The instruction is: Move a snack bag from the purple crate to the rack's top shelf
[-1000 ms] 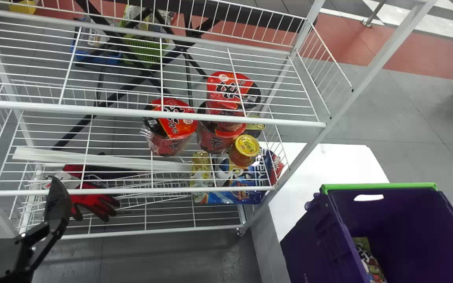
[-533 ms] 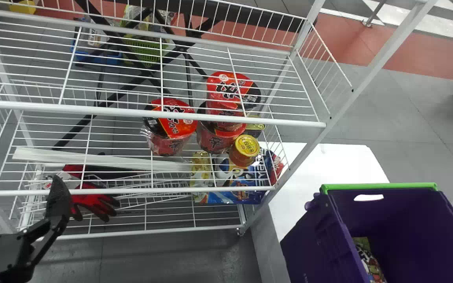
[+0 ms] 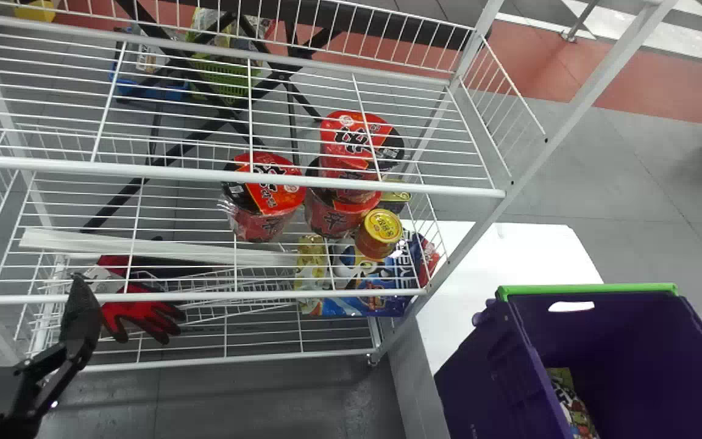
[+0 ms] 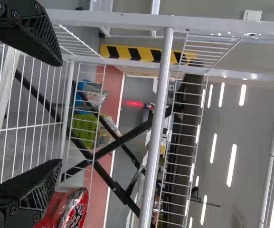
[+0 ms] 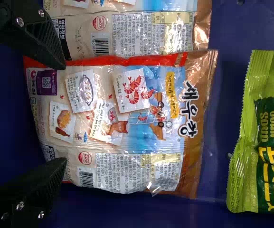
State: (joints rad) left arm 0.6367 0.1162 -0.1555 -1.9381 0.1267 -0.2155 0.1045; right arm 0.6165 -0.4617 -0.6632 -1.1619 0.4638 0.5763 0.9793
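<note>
My left gripper (image 3: 22, 305) is at the head view's lower left, in front of the rack, its fingers apart with nothing between them. In the left wrist view, the left gripper (image 4: 61, 111) faces the rack's wire. Inside the purple crate (image 3: 479, 378), a printed bag (image 3: 575, 405) shows near the left wall. Down in the crate, the right gripper (image 5: 63, 116) stands open over one end of an orange-brown snack bag (image 5: 127, 118). A similar bag (image 5: 132, 33) lies alongside, and a green bag (image 5: 272, 142) lies farther off. The rack's top shelf (image 3: 235, 175) has a white front bar.
Red noodle packs (image 3: 265, 198), a yellow-lidded jar (image 3: 380, 233) and a blue package (image 3: 357, 299) sit on the rack below the top shelf. Red-black gloves (image 3: 144, 314) are at its lower left. The crate stands beside the rack's slanting post (image 3: 528, 164), by a white table (image 3: 509, 256).
In the head view, my left gripper has shifted slightly left, still with its fingers apart. The rack, its goods and the crate have stayed put.
</note>
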